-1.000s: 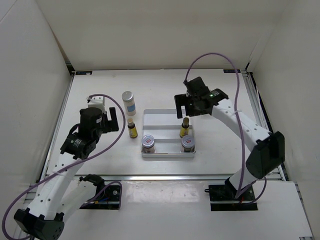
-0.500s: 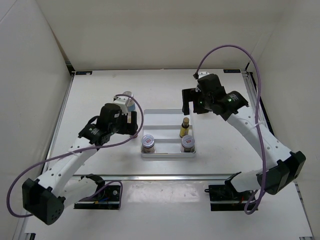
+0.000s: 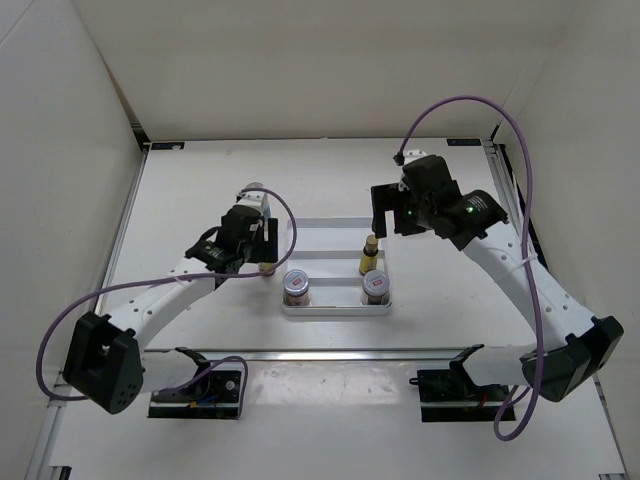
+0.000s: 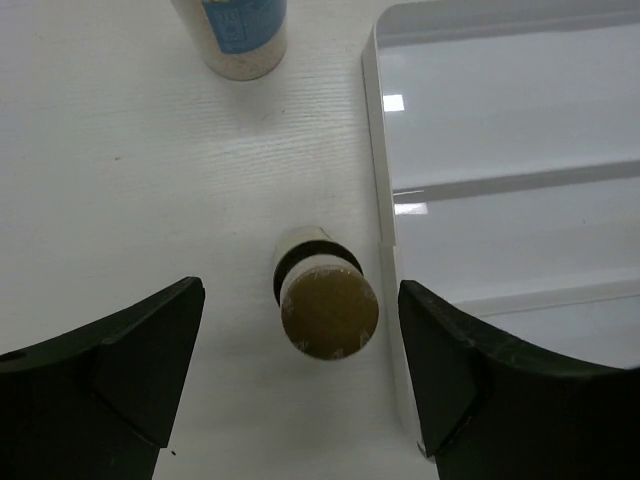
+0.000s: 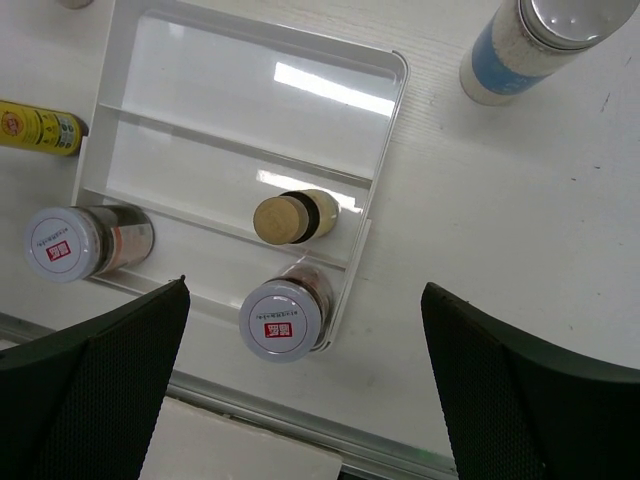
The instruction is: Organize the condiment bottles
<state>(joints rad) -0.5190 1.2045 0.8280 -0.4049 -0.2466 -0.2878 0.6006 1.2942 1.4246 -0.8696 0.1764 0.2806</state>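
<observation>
The white ridged tray (image 3: 335, 232) holds two squat silver-lidded jars in its front row (image 3: 296, 287) (image 3: 375, 286) and one slim yellow-labelled bottle (image 3: 369, 255) behind the right jar. My left gripper (image 3: 262, 250) is open and hangs over the second slim bottle (image 4: 329, 312), which stands upright just left of the tray's edge (image 4: 385, 200), between the fingers and untouched. A white blue-labelled bottle (image 4: 237, 35) stands beyond it. My right gripper (image 3: 388, 222) is open and empty above the tray's right side (image 5: 380, 150). The other white bottle (image 5: 530, 45) stands right of the tray.
White walls enclose the table on the left, back and right. A metal rail (image 3: 330, 352) runs along the near edge in front of the tray. The purple cables (image 3: 470, 105) loop above both arms.
My left gripper has swung right and forward from the open table to sit over the slim bottle beside the tray. My right gripper has shifted slightly right and stays open.
</observation>
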